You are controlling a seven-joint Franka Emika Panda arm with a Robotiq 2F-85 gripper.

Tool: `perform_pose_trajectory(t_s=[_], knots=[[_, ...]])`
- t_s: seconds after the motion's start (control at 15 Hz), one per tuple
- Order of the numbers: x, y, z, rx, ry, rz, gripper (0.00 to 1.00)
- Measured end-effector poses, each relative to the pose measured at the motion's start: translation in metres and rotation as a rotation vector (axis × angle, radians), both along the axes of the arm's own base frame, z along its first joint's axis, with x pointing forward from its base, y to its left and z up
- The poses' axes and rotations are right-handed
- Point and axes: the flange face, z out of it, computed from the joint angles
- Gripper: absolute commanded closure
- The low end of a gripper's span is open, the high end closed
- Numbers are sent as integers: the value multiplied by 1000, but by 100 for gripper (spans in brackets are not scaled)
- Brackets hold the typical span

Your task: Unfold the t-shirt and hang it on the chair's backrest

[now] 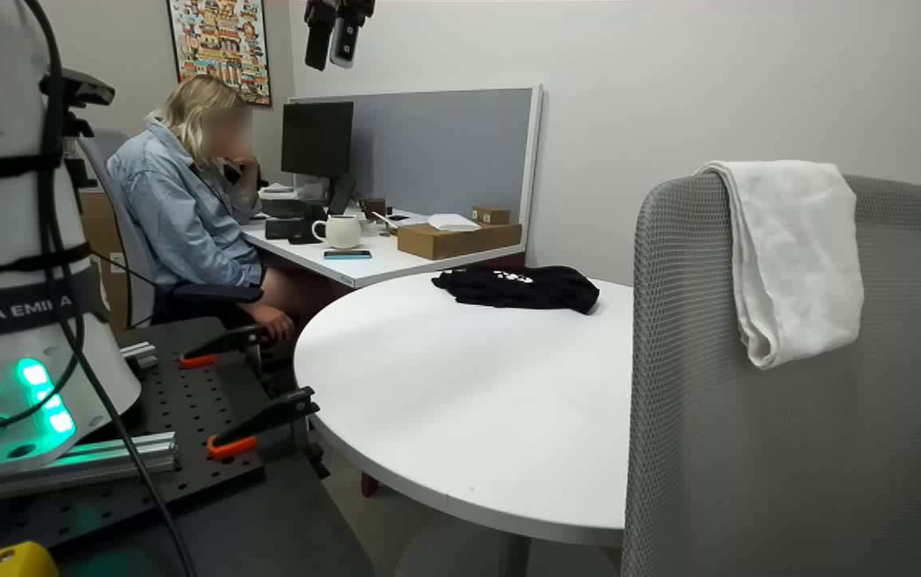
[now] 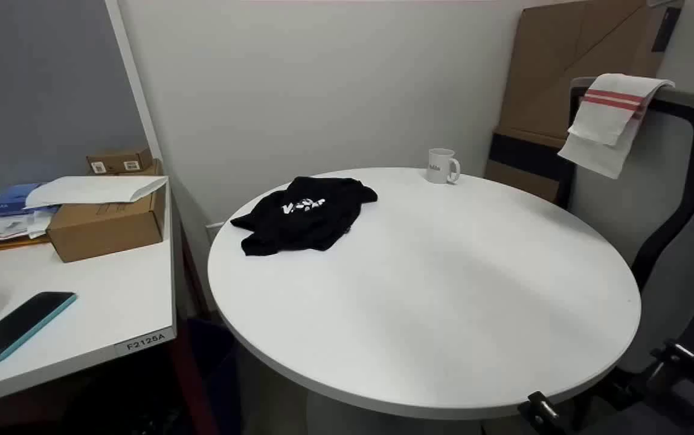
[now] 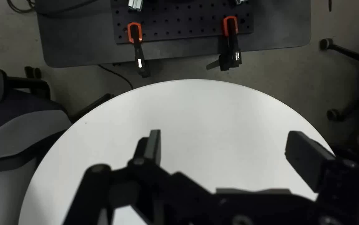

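The black t-shirt with a white print lies crumpled and partly folded on the round white table; it shows in both exterior views [image 1: 540, 292] [image 2: 310, 220]. It is out of view in the wrist view. The chair's grey backrest stands beside the table in both exterior views [image 1: 797, 449] [image 2: 630, 187]. A grey chair part also shows at the left of the wrist view [image 3: 20, 137]. My gripper [image 1: 332, 58] hangs high above, at the top edge of an exterior view. In the wrist view my gripper [image 3: 224, 132] is open and empty, with its fingers wide apart over the table.
A white towel with red stripes hangs over the backrest [image 1: 801, 264] [image 2: 612, 115]. A white mug [image 2: 441, 166] stands near the table's far edge [image 2: 407, 412]. A person [image 1: 187, 192] sits at a desk with boxes [image 1: 460, 239]. Clamps [image 1: 264, 421] jut from the robot's mount.
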Motion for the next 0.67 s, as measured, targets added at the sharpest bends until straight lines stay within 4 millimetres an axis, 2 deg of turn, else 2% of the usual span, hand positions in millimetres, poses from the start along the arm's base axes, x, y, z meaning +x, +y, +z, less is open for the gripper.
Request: perform_pose_trajectory(t_s=[0.67], knots=[[5,1,0,-9,-21,10,0]])
